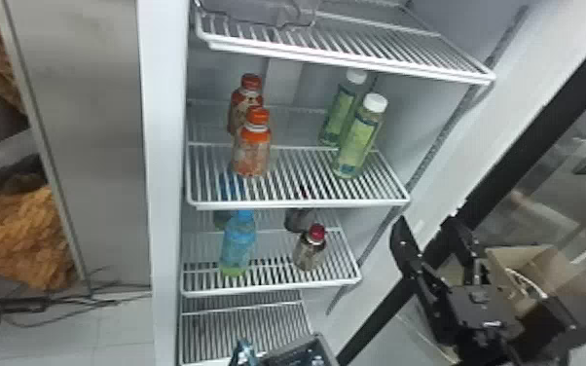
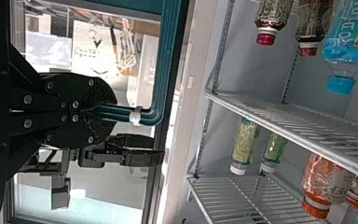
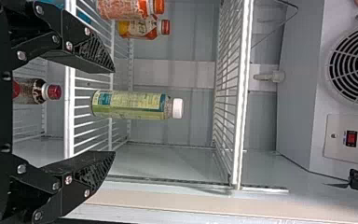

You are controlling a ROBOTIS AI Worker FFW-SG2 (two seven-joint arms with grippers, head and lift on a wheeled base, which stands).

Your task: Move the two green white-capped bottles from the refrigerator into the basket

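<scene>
Refrigerator open, white wire shelves inside. Left of it in head view: grey panel, tiled floor with loose cables, shaggy orange-brown fabric. Dark-framed glass door on the right.

Bottle shelf has a raised white front rim; upper shelf sits above it. Gap on the bottle shelf between the green pair and the orange-capped bottle plus its red-capped neighbor. Bare wire between the front green bottle and the rim; side wall to its right.

Right gripper is spread wide, holding nothing, near the door. Right wrist view: bottle stands apart from the fingers. Left gripper is pinching the teal basket handle.

Both targets upright on the bottle shelf, right side, rear green bottle behind and left of the front one. White caps, pale green bodies, green labels with blue bands.
</scene>
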